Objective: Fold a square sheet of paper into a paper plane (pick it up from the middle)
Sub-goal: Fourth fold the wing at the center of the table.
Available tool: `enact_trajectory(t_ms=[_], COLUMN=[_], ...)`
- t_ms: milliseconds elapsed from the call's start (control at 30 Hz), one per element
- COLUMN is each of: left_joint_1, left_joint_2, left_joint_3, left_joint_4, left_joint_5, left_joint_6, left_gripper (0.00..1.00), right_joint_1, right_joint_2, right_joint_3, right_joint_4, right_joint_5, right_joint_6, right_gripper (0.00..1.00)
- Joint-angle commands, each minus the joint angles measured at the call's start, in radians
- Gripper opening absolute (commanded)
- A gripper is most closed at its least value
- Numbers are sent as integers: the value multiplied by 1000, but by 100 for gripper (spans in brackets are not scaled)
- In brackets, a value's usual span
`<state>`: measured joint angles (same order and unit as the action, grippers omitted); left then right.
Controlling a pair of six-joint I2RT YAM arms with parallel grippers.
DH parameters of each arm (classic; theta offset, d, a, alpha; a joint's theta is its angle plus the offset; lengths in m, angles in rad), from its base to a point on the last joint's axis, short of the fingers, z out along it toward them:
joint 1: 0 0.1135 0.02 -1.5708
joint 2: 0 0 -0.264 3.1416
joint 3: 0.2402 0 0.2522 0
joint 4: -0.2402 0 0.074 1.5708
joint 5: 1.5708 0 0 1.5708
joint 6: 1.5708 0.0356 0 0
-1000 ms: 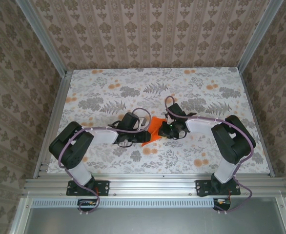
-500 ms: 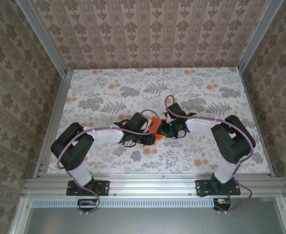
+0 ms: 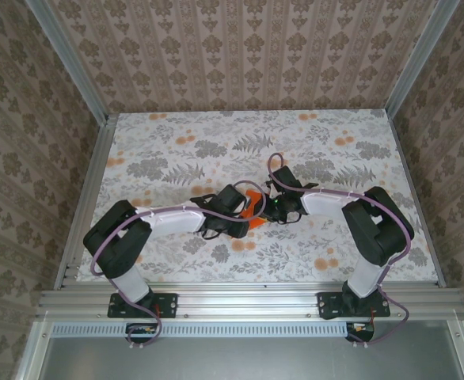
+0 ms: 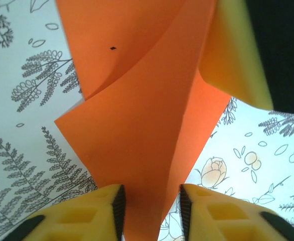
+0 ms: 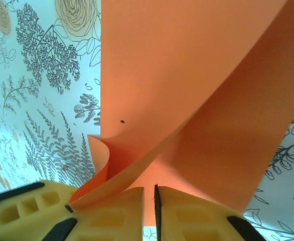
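White floral table (image 3: 176, 134): carries the work at its middle, within reach of both arms.
square sheet of paper (image 4: 137, 125): orange, part-folded, held partly raised between the hands so its flaps can turn.
right hand (image 5: 156, 201): pinched nearly closed on one paper edge, anchoring it.
left hand (image 4: 149, 201): narrowly parted, straddling the pointed corner, probably to crease it.

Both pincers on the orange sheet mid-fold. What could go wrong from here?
1. The left pincer straddles the square sheet of paper with its jaws apart, so the sheet may slip out if that arm pulls.
2. The right pincer is clamped on the sheet, with a curled flap beside its finger; pressing down could set a stray crease.
3. The layers bow apart between both pincers; opposite pulls might tear it.
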<state>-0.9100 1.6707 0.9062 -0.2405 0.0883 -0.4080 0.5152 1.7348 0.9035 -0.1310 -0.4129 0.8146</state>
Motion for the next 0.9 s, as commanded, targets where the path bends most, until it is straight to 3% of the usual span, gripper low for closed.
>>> enact_trajectory(t_ms=[0, 133, 633, 867], left_joint_1=[-12, -17, -31, -41], left_joint_2=[0, 15, 62, 71], left_joint_3=[37, 47, 68, 77], left_joint_4=[-28, -34, -57, -57], left_joint_5=[-29, -42, -76, -86], left_joint_6=[25, 25, 35, 28], left_gripper=[30, 24, 30, 21], right_joint_1=[6, 5, 5, 5], right_joint_2=[22, 20, 16, 16], right_joint_3=[-5, -5, -4, -4], right_joint_4=[2, -2, -8, -13], right_joint_5=[-20, -21, -22, -21], right_joint_6=[12, 11, 10, 7], right_gripper=[15, 15, 15, 15])
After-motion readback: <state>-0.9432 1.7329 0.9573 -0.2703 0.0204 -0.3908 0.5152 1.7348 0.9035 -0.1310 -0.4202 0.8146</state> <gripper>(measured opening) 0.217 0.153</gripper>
